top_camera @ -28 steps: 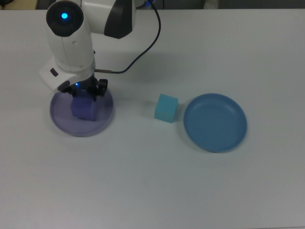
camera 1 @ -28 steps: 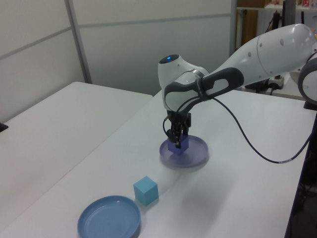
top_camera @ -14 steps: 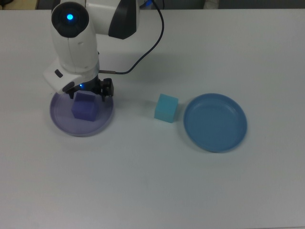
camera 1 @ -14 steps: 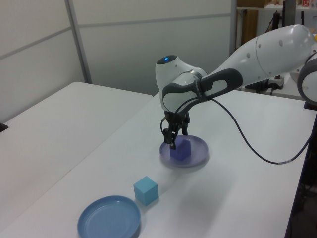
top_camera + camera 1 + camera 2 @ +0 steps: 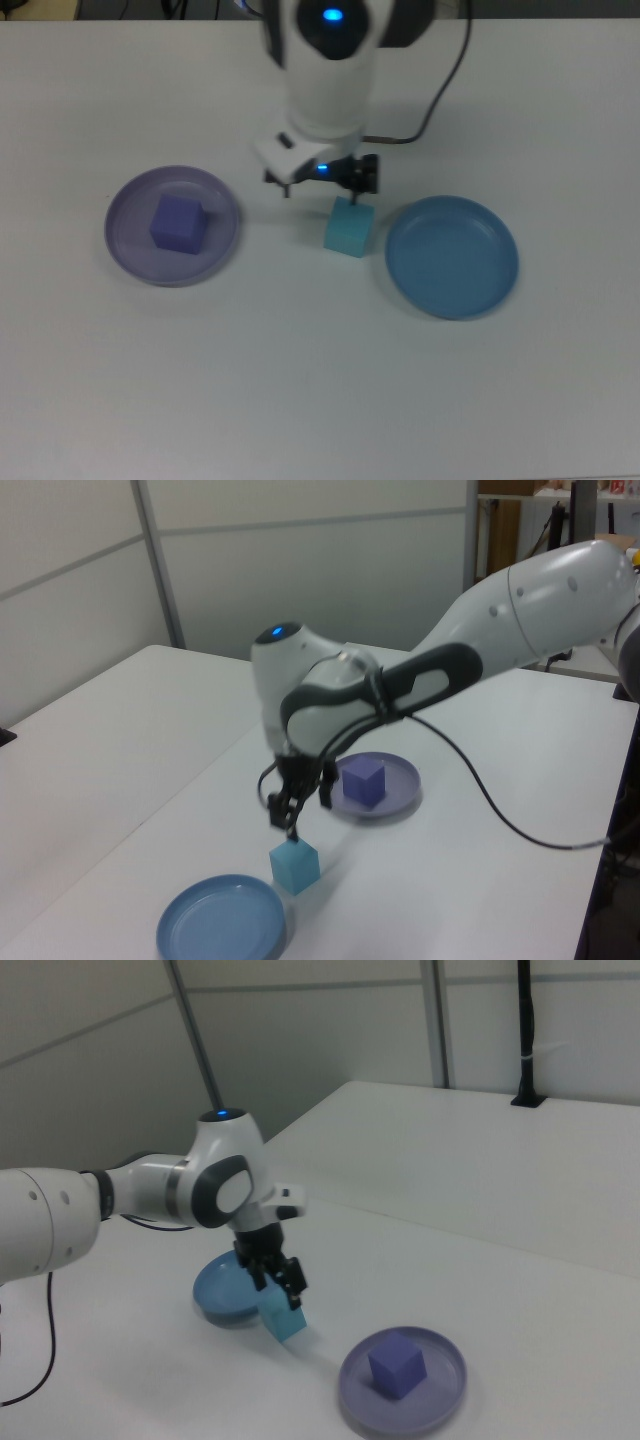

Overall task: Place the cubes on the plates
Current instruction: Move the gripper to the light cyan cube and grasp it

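One gripper (image 5: 322,187), fingers spread apart and holding nothing, hanging just above the light cyan cube (image 5: 349,227), one dark fingertip over the cube's far edge in the top view and the other off toward the top view's left, clear of the cube. Same pose in the left view: gripper (image 5: 296,810) pointing down, tips a little above the cyan cube (image 5: 295,866); whether any fingertip touches the cube, impossible to tell. Seen from the right view, gripper (image 5: 280,1285) partly in front of the cube (image 5: 284,1320). Above the gripper, white arm (image 5: 330,70) with a blue light on top and a black cable (image 5: 440,90) looping off toward the top view's right. Cyan cube resting on the white tabletop (image 5: 300,380), between the two plates, just beside the rim of the medium blue plate (image 5: 452,257) and on neither plate. Blue plate on the top view's right, holding nothing. Well apart on the top view's left, pale lavender-purple plate (image 5: 172,226) with the purple-blue cube (image 5: 178,223) sitting flat near its middle; same pair in the left view, cube (image 5: 363,780) on plate (image 5: 400,790), behind the arm.
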